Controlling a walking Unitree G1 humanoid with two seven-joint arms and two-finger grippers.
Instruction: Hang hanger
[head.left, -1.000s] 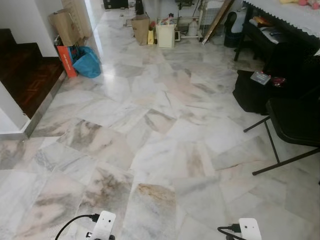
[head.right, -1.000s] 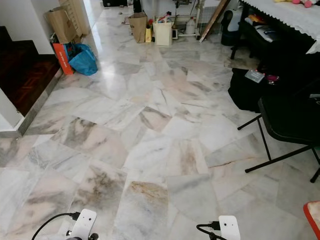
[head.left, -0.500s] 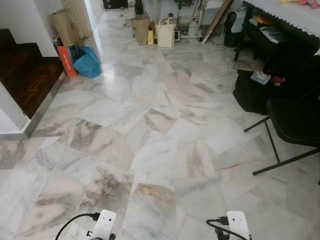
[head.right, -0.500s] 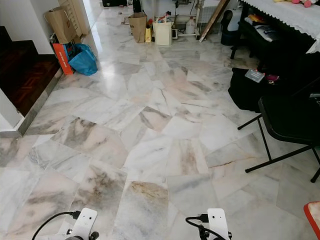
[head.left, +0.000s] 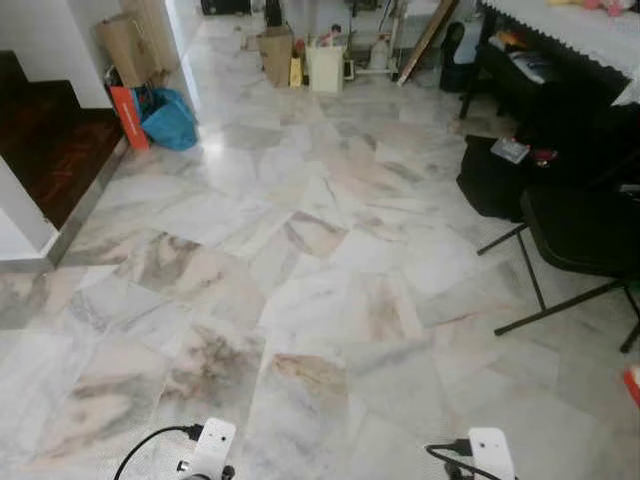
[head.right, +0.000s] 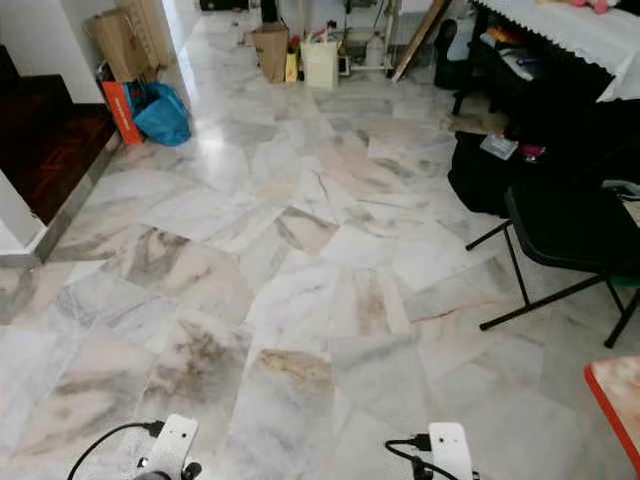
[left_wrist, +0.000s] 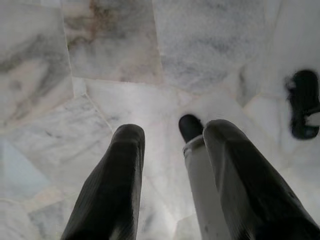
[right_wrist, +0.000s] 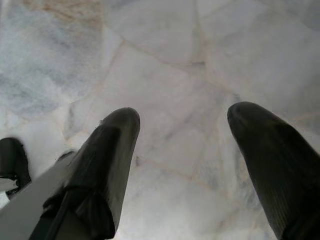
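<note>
hanging low at the frame's bottom edge, the left gripper (left_wrist: 170, 170) and right gripper (right_wrist: 195, 165) point at bare marble floor (head.left: 330, 250), both spread and empty, likely mid-walk; no hanger is visible.

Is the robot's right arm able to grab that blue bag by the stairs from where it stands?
Probably not. The blue bag lies far across the marble floor, while the right gripper hangs low near the robot, open, pointing down at the tiles.
</note>
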